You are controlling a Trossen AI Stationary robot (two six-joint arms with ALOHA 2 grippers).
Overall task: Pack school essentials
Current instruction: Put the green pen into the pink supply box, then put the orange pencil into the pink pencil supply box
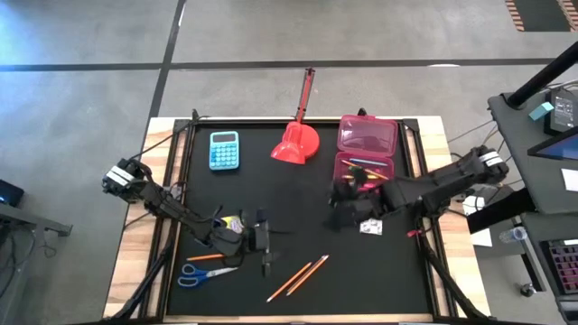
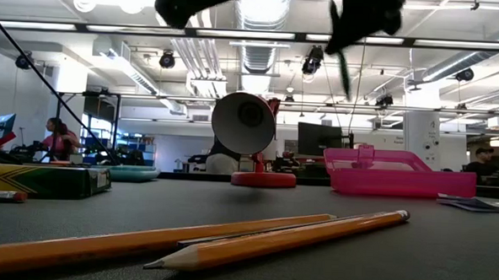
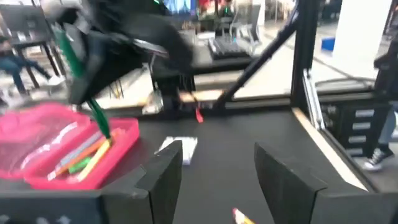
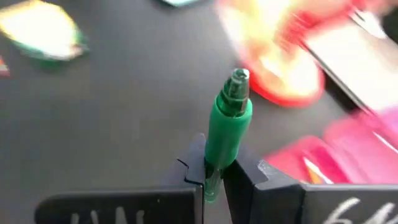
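School essentials are lying scattered across a black matte tabletop, seen from above with twelve o'clock at the far edge. At about eight o'clock, blue-handled metal scissors are resting flat, with a short orange pencil just above them. Beside these, the left gripper is hovering low with its dark fingers spread apart and nothing between them; a small yellow-green cardboard crayon box is sitting close by. At ten o'clock a light-blue plastic calculator is lying untouched. Near six o'clock, two long yellow-orange wooden pencils are lying side by side, slim and sharpened. At twelve o'clock a glossy red desk lamp is standing idle. Moving toward two o'clock, a translucent pink plastic pencil case is lying open, its lower tray already holding several coloured pens. The right gripper is hanging just over the case's near edge, fingers pressed together, pinching a smooth green plastic pen upright. A tiny white speckled square is lying just below that arm.

Judging by this, the step in hand is carrying the green pen to the tray. The next move likely calls for lowering it over the tray, tilting it to lie along the other pens, then letting go; the round barrel may roll.
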